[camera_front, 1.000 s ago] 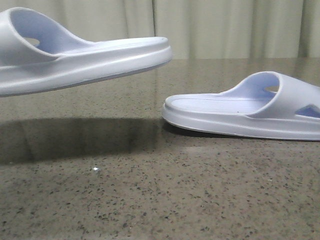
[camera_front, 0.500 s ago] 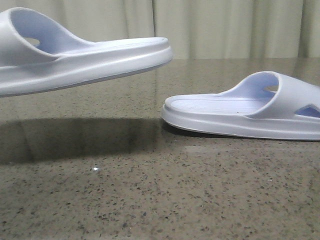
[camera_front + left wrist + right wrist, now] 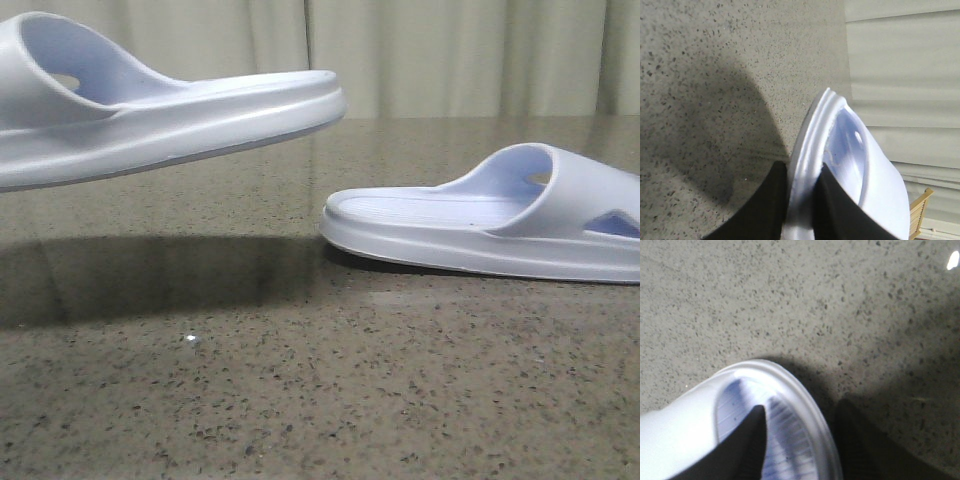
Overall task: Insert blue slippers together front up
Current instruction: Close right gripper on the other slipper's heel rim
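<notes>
You have one blue slipper in each hand. Your left hand (image 3: 801, 200) pinches the thick side edge of the left slipper (image 3: 150, 110) between its two black fingers (image 3: 765, 210). That slipper hangs in the air above the worktop (image 3: 300, 400), and its shadow lies under it. Its long way runs side to side, and its free end points toward the other slipper.

The right slipper (image 3: 480, 225) sits flat on the worktop, long way side to side too, with its near end pointing back at the lifted one. The two ends are near each other but apart, and the lifted one is higher. Your right hand (image 3: 800, 440) has one finger on the ribbed footbed and one outside the rim, so it looks set around that edge. You cannot tell if it squeezes yet.

Both slippers are pale, smooth, soft-looking foam with thick soles, wide straps and cut-out holes in the sides. The worktop is hard, shiny, speckled stone.
</notes>
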`<state>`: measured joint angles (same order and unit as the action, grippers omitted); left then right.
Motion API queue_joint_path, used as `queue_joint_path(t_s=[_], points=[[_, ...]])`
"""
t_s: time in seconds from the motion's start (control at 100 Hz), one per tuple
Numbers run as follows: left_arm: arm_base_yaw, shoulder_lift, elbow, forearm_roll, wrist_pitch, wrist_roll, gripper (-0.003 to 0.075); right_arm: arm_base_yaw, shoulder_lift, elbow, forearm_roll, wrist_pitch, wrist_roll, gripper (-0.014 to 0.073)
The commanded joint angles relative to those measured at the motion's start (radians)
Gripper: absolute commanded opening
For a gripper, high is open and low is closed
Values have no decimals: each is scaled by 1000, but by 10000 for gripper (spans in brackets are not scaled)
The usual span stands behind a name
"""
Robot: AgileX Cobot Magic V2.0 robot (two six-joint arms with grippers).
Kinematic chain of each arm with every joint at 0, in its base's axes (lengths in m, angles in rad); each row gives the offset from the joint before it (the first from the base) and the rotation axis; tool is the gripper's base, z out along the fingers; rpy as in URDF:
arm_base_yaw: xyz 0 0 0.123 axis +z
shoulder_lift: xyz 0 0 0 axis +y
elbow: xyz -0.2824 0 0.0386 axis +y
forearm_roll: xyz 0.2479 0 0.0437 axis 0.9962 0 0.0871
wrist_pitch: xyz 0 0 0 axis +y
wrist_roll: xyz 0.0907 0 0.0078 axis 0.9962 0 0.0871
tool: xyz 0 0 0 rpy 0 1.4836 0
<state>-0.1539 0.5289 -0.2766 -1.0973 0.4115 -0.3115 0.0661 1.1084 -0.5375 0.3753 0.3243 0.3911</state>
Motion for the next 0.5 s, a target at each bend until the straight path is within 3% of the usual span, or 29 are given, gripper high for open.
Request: queue_joint_path(t_s=[0.0,0.28,0.41,0.49], points=[[-4,1,-27,-39,-20,0,16,1,5,-9,11,34,-5,153],[-4,1,-27,-39,-20,0,16,1,5,-9,11,29,-12,8],[-4,1,-27,-39,-20,0,16,1,5,-9,11,6,-15,-108],[-4,1,-27,-39,-20,0,16,1,5,-9,11,-15,-15,-107]])
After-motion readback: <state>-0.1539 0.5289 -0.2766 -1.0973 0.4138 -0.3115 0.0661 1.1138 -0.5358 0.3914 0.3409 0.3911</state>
